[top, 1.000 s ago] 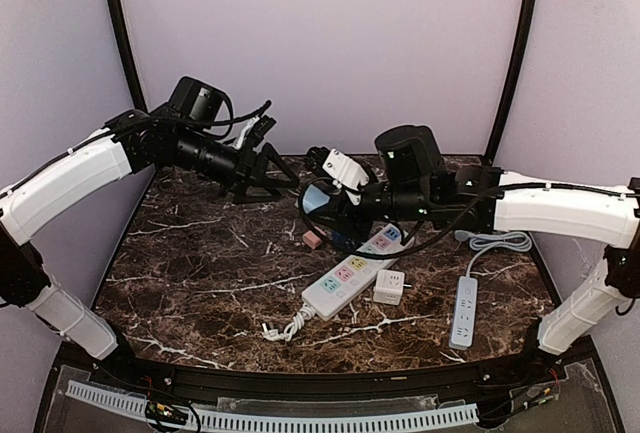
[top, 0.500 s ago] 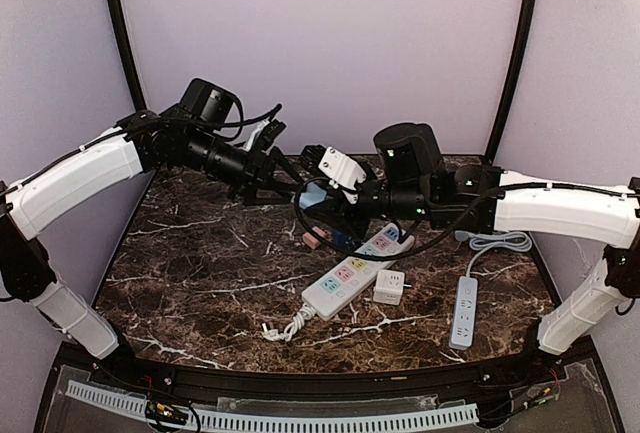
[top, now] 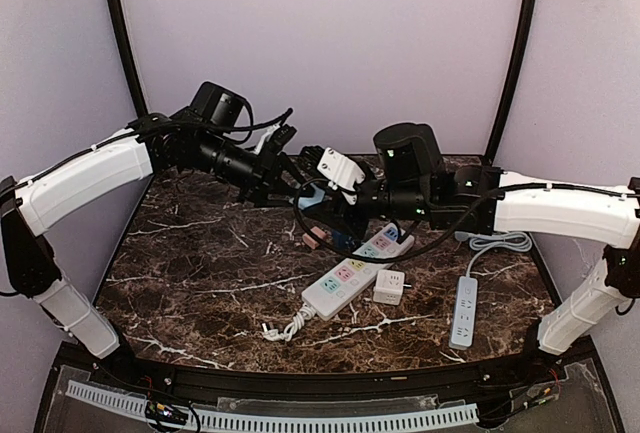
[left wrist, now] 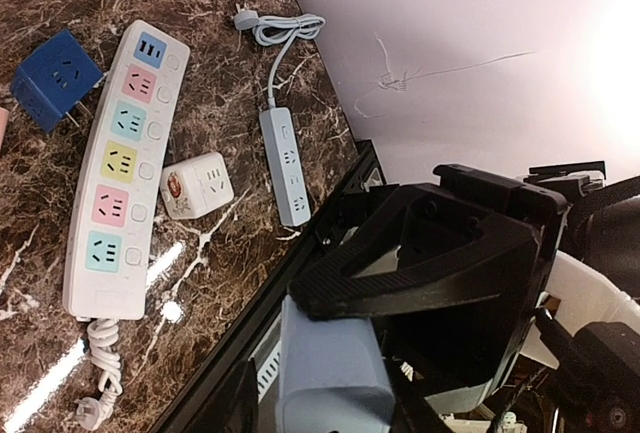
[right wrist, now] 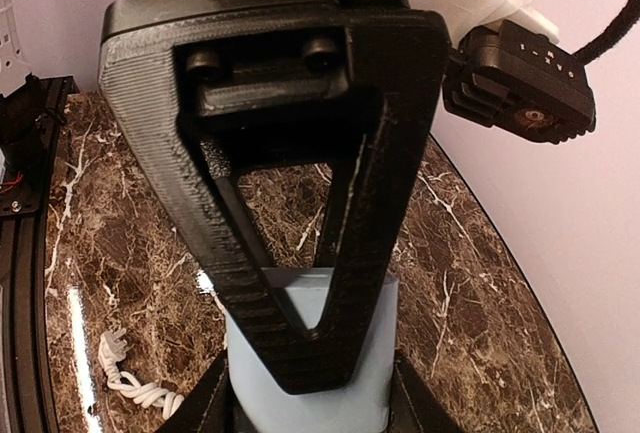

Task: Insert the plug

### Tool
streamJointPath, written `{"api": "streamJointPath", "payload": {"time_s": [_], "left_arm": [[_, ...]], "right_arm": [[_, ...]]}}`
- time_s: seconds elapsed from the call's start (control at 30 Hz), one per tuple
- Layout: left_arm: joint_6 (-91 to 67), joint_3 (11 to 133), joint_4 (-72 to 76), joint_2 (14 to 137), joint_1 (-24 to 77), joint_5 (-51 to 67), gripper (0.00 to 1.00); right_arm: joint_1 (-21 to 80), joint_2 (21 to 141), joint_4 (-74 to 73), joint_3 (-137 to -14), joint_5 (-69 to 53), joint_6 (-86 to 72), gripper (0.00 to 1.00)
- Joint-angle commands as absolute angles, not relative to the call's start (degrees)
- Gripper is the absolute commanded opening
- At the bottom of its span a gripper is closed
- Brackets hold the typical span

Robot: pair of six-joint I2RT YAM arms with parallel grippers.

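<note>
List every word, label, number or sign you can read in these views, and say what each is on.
No text can be read in any view.
Reddish sticker on the white cube adapter: too blurred to read.
Small pale marks on the black box in the right wrist view: too small to read.
No lettering visible on the power strip, only coloured sockets.

Bottom of plug (left wrist: pixel 330 383) off-frame
</note>
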State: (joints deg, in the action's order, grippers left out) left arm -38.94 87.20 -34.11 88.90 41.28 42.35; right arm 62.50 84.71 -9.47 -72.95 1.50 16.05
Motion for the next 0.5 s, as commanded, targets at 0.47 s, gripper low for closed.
{"api": "streamJointPath", "payload": {"time_s": [0.47], "left_arm": [[-39.9,88.64,-31.66,89.42,41.91,44.46,0.01]], "right_arm": [[63.28,84.99,-7.05,-74.25,2.28,16.6,0.12]]}}
